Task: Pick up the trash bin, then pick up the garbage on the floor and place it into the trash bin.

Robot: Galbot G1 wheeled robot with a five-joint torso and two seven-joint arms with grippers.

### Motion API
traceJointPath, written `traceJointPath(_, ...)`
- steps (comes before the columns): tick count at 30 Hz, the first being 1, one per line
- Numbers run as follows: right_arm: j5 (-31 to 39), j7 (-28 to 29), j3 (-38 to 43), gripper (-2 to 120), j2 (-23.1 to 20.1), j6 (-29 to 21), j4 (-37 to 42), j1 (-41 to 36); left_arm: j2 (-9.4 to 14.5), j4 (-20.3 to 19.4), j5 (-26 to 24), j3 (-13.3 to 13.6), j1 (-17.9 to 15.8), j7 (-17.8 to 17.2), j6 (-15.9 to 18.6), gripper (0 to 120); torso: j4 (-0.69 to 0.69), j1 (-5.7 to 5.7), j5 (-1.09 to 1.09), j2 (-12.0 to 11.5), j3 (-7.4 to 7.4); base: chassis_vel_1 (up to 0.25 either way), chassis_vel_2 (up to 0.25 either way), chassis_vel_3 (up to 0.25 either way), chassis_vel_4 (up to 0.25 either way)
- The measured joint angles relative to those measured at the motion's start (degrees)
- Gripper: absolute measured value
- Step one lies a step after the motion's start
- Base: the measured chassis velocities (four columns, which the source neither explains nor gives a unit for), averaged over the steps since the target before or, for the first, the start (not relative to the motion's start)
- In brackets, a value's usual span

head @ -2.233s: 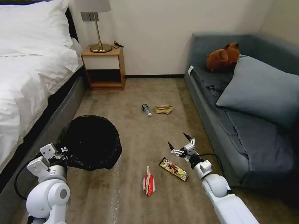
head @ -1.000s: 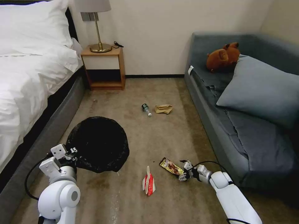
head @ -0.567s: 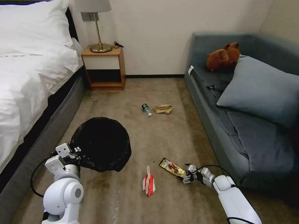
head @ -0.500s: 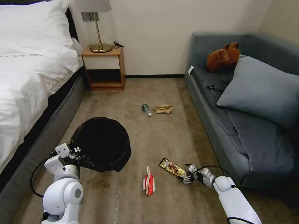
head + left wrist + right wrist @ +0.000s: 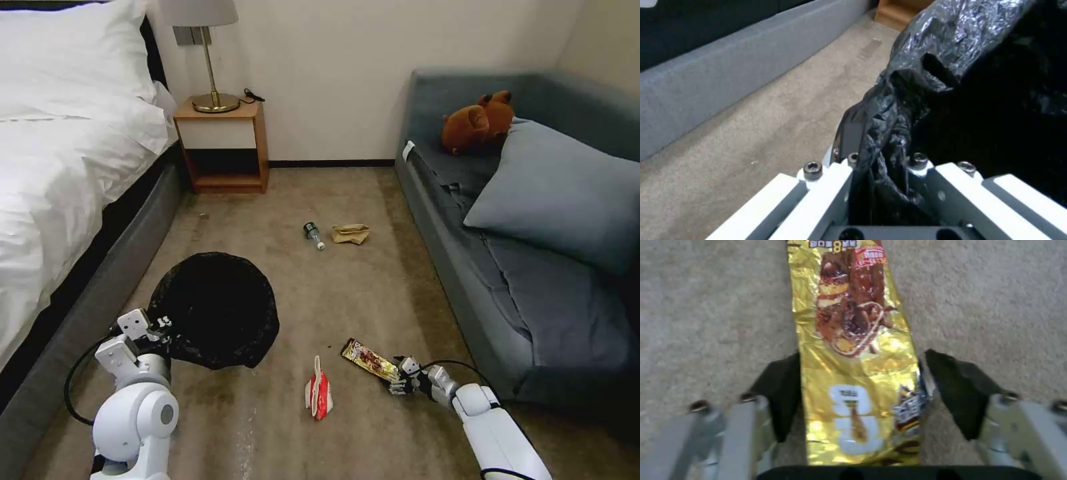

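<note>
- Foil snack wrapper (image 5: 853, 350) lying flat on carpet, probably light, thin, slippery; right gripper (image 5: 858, 393) straddling its near end, jaws spread, not yet pinching.
- Left gripper (image 5: 880, 166) clenching trash bin (image 5: 213, 310) liner.

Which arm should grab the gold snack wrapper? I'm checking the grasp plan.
The right. The right gripper is down at the carpet with its open fingers either side of the snack wrapper. The left gripper is shut on the trash bin liner.
</note>
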Motion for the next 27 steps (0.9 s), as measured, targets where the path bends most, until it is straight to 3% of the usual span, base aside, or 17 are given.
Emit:
traceJointPath(1, 0.00, 0.00, 0.00, 69, 0.00, 0.00, 0.00, 0.00, 0.00, 0.00, 0.00, 0.00, 0.00, 0.00, 0.00, 2, 0.00, 0.00, 0.00, 0.00, 0.00, 0.000, 0.000, 0.000, 0.000)
traceJointPath(3, 0.07, 0.47, -0.21, 54, 0.17, -0.11, 0.14, -0.30, 0.04, 0.00, -0.05, -0.07, 0.16, 0.05, -0.09, 2, 0.01, 0.00, 0.02, 0.00, -0.01, 0.000, 0.000, 0.000, 0.000)
traceJointPath(7, 0.13, 0.73, -0.30, 44, 0.19, -0.20, 0.23, -0.37, 0.08, 0.11, -0.08, -0.12, 0.23, 0.09, -0.19, 2, 0.03, 0.00, 0.07, 0.00, 0.00, 0.000, 0.000, 0.000, 0.000)
traceJointPath(9, 0.22, 1.32, -0.30, 32, 0.17, -0.35, 0.25, -0.34, 0.08, 0.21, -0.11, -0.02, 0.21, 0.13, -0.22, 2, 0.05, 0.00, 0.06, 0.00, 0.00, 0.000, 0.000, 0.000, 0.000)
traceJointPath(18, 0.76, 1.96, -0.29, 2, -0.14, -0.78, 0.89, -0.98, 0.15, 0.79, -0.18, 0.23, -0.02, 0.21, -0.28, 2, 0.01, 0.00, 0.02, 0.00, 0.00, 0.000, 0.000, 0.000, 0.000)
traceJointPath(27, 0.95, 2.04, -0.21, 0, -0.29, -0.82, 1.51, -1.43, 0.15, 1.17, -0.13, 0.82, -0.39, 0.27, -0.34, 2, 0.01, 0.00, 0.03, 0.00, 0.00, 0.000, 0.000, 0.000, 0.000)
